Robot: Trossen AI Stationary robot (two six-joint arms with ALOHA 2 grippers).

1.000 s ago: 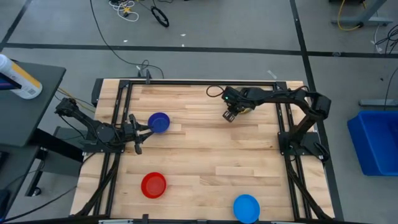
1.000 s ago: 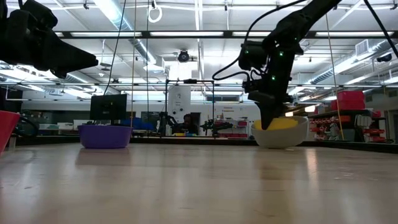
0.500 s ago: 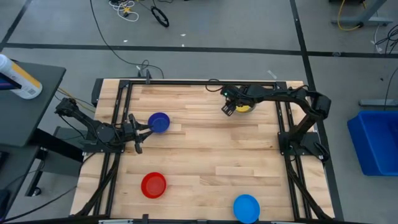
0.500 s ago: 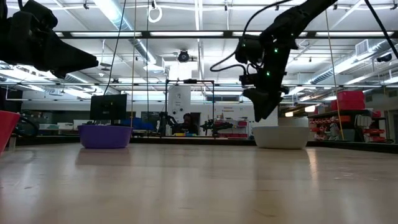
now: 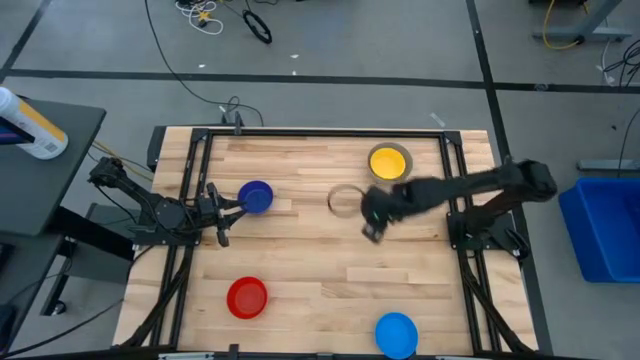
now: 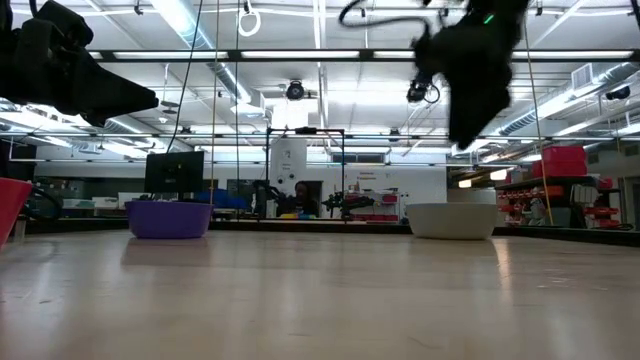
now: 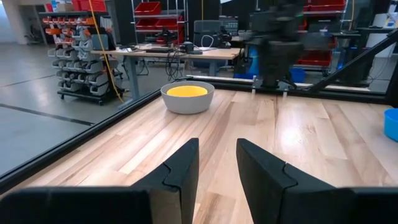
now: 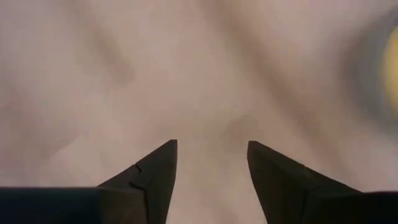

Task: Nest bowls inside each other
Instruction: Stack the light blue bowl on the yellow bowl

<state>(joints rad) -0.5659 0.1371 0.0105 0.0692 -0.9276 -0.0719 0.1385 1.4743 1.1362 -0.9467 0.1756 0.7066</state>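
Note:
A yellow bowl [image 5: 388,160] sits nested in the grey bowl [image 7: 187,98] near the table's far edge. The dark blue bowl [image 5: 256,196] stands at the left, the red bowl [image 5: 247,297] near the front left, and the light blue bowl [image 5: 396,333] at the near edge. All stand upright on their bases. My right gripper [image 5: 370,215] hangs blurred above the middle of the table, open and empty, on the near side of the grey bowl. My left gripper [image 7: 216,149] stays level beside the dark blue bowl, open, with nothing between its fingers.
A black metal frame [image 5: 200,150] runs along the table's left, right and far sides. Bare wood lies between the bowls across the table's middle [image 5: 320,250]. A blue bin [image 5: 605,225] stands on the floor to the right of the table.
My right gripper has let go of the yellow bowl, which has dropped from the grey bowl's rim down into it. The gripper then rose and swung fast toward the table's near edge, out over the middle of the table.

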